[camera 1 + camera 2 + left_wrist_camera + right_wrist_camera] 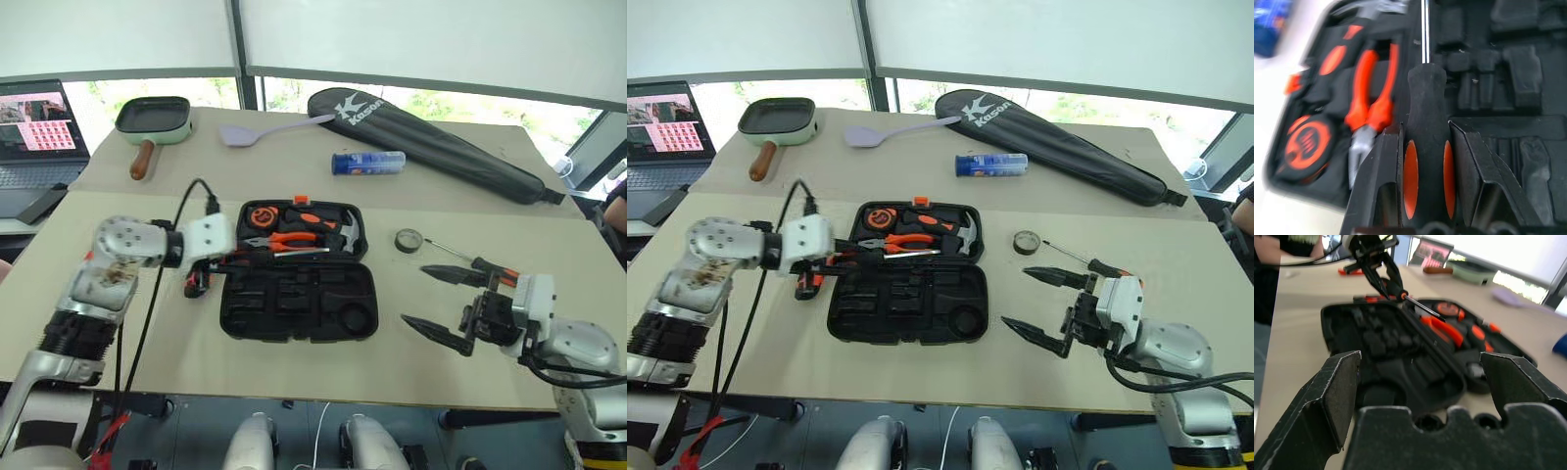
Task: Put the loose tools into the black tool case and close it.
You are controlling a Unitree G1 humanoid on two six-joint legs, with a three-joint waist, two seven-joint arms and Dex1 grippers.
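Presently, the black tool case point(297, 272) is found lying open on the bench point(294, 367), its lid half farther from the robot and its empty moulded half nearer. The lid half is seen to carry a tape measure point(263, 216), orange-handled pliers point(291, 238) and a hammer point(338, 229). The left claw point(1425, 161) is closed on a black-and-orange-handled screwdriver point(1425, 147), gripped at the handle with the shaft projecting ahead over the case interior. It is judged that the tool is held this way so that the shaft can be laid lengthwise into one of the vacant slots. The case is placed just beyond and below this claw, at its left edge.

A second orange-and-black item point(193, 285) is noted on the bench just beside the left edge of the case, partly hidden by the left arm; its kind cannot be determined.

The right claw point(441, 304) is held wide open and empty, pointed toward the case from the right and kept apart from it. The small dark tape roll point(409, 240) and another screwdriver point(468, 258) are observed on the bench to the right of the case, near this claw. It is judged that the open stance is kept in readiness for one of these.

The case is not yet closed, and loose tools are left outside
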